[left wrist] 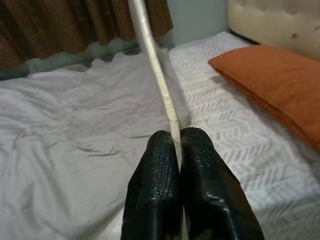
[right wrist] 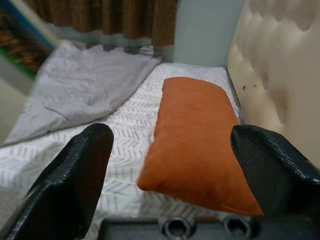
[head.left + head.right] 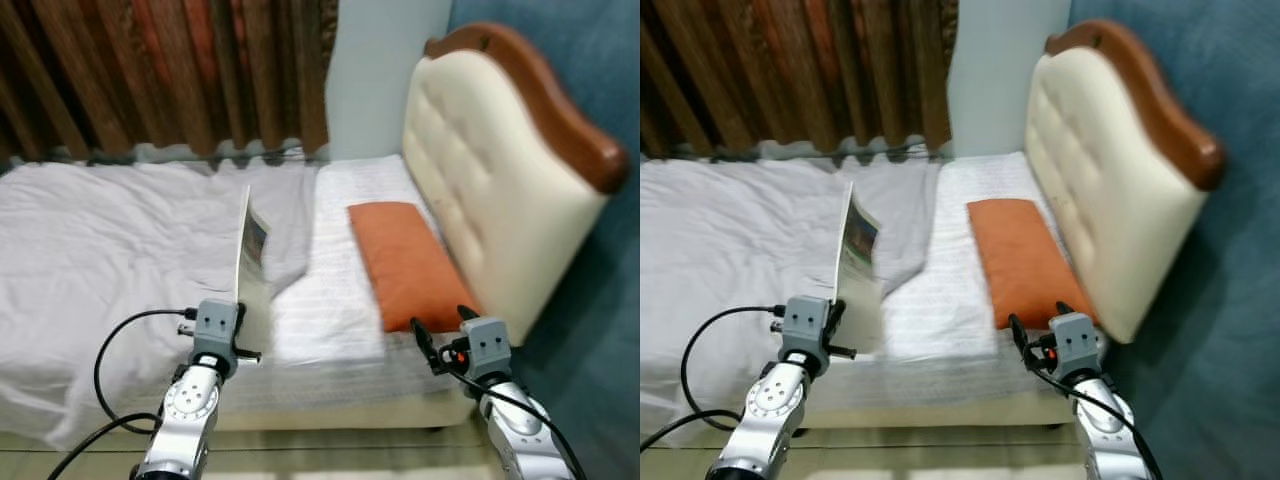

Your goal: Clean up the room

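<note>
Holding thin book (image 3: 249,255) upright above bed (image 3: 90,250), left of orange pillow (image 3: 407,262): left gripper (image 1: 178,145) is pinching its edge. Right gripper (image 2: 170,160) is hovering wide nr pillow. Step: removing book; next needs a drop-off spot.

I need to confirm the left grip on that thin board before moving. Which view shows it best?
The left wrist view: the left gripper is shut on the board's edge. Both eye views show the board standing upright over the bed. In the right wrist view, a blurred corner.
</note>
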Available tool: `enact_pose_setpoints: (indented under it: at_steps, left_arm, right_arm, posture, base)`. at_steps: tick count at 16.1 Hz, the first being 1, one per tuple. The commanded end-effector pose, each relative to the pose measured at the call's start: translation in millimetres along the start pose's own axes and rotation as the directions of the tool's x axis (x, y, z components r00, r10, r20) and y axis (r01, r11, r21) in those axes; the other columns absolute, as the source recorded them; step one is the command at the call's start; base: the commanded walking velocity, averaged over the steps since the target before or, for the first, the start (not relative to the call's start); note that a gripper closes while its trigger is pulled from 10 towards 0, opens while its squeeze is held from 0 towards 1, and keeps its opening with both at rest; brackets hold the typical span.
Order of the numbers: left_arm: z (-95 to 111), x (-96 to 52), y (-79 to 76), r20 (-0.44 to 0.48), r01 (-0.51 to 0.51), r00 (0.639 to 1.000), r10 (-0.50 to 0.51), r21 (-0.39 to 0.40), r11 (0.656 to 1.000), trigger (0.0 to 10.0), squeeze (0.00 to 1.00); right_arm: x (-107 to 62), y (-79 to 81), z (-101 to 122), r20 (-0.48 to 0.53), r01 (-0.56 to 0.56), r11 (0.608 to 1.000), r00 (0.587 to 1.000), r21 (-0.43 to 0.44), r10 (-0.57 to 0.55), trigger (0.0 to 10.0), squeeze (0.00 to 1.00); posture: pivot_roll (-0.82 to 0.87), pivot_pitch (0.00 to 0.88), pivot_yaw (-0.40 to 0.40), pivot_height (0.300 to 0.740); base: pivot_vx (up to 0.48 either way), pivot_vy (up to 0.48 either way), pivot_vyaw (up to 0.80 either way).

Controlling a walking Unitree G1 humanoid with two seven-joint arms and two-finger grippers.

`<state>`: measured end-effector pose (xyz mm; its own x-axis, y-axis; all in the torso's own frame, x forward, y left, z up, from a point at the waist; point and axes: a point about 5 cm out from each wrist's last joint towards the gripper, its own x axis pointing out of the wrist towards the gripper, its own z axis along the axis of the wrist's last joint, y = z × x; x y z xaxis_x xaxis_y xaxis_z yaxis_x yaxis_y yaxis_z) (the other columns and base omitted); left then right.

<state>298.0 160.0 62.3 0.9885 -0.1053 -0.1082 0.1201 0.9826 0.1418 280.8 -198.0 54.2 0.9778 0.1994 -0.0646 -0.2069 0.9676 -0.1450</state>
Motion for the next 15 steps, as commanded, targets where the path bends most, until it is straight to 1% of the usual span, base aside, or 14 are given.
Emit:
enact_pose_setpoints:
  at_steps: [1,2,3,5,6,7,10,15]
  left_arm:
    - [11.8,5.2,7.9,0.054,-0.015,0.998,0.014,0.019,1.0,10.0,0.0]
    - [12.7,5.7,6.1,0.058,-0.008,0.998,0.007,0.019,1.0,10.0,0.0]
    - [13.0,5.9,4.6,0.06,-0.005,0.998,0.004,0.018,1.0,10.0,0.0]
    - [13.8,8.6,-0.3,0.057,0.007,0.998,-0.009,0.039,0.999,10.0,0.0]
    - [19.0,10.7,-3.1,0.081,0.013,0.997,-0.015,0.027,1.0,10.0,0.0]
    - [23.4,13.9,-6.2,0.089,0.025,0.996,-0.027,0.015,1.0,10.0,0.0]
    - [28.6,21.5,-8.9,0.09,0.025,0.996,-0.022,-0.032,0.999,10.0,0.0]
    - [29.6,25.4,-9.0,0.088,0.032,0.996,-0.03,-0.032,0.999,10.0,0.0]
  right_arm:
    - [2.8,5.9,1.9,0.012,-0.018,1.0,1.0,0.016,0.018,10.0,0.0]
    - [2.5,5.7,2.1,0.014,-0.017,1.0,1.0,0.015,0.017,10.0,0.0]
    - [2.3,5.4,2.3,0.015,-0.016,1.0,1.0,0.015,0.016,10.0,0.0]
    - [1.6,5.1,1.4,0.012,-0.014,1.0,1.0,0.015,0.014,10.0,0.0]
    - [1.0,5.2,0.9,0.01,-0.016,1.0,1.0,0.014,0.016,10.0,0.0]
    - [0.9,5.6,0.7,0.009,-0.017,1.0,1.0,0.014,0.017,10.0,0.0]
    - [1.9,7.5,1.5,0.011,-0.023,1.0,1.0,0.014,0.023,10.0,0.0]
    - [1.9,8.3,0.7,0.006,-0.026,1.0,1.0,0.011,0.026,10.0,0.0]
  posture:
    - [-0.01,0.0,0.03,0.74]
    - [-0.02,0.0,0.033,0.74]
    - [-0.02,0.0,0.034,0.74]
    - [-0.02,0.0,0.032,0.74]
    - [-0.03,0.0,0.032,0.74]
    - [-0.03,0.0,0.031,0.74]
    - [-0.03,0.0,0.03,0.74]
    - [-0.04,0.0,0.036,0.74]
  base:
    - [0.266,-0.398,0.0]
    - [0.285,-0.382,0.0]
    - [0.3,0.0,0.0]
    - [0.0,0.0,0.0]
    - [0.0,0.0,0.0]
    - [0.431,0.0,0.0]
    - [0.431,0.0,0.0]
    - [0.431,0.0,0.0]
